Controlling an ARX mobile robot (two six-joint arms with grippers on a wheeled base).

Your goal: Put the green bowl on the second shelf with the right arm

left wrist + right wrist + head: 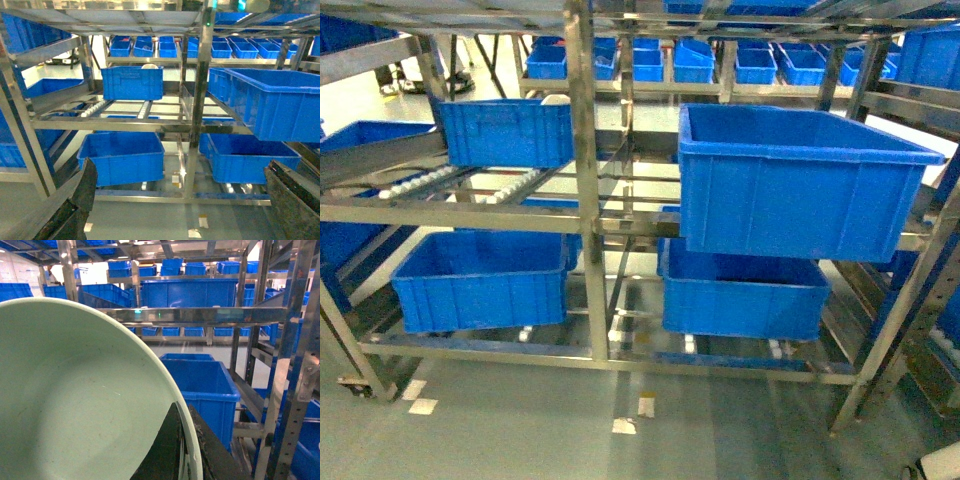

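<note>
The green bowl fills the left of the right wrist view, its pale glossy inside facing the camera. My right gripper is shut on its rim, one dark finger inside the bowl and the other outside. The bowl and both grippers are out of the head view. The second shelf is the steel rack level with white roller tracks; a blue crate sits at its back left and a large blue crate on its right. My left gripper hangs open before the rack, holding nothing.
Two more blue crates rest on the rack's lowest level. A steel upright divides the rack's bays. Rows of blue bins stand on racks behind. A steel post is close on the right.
</note>
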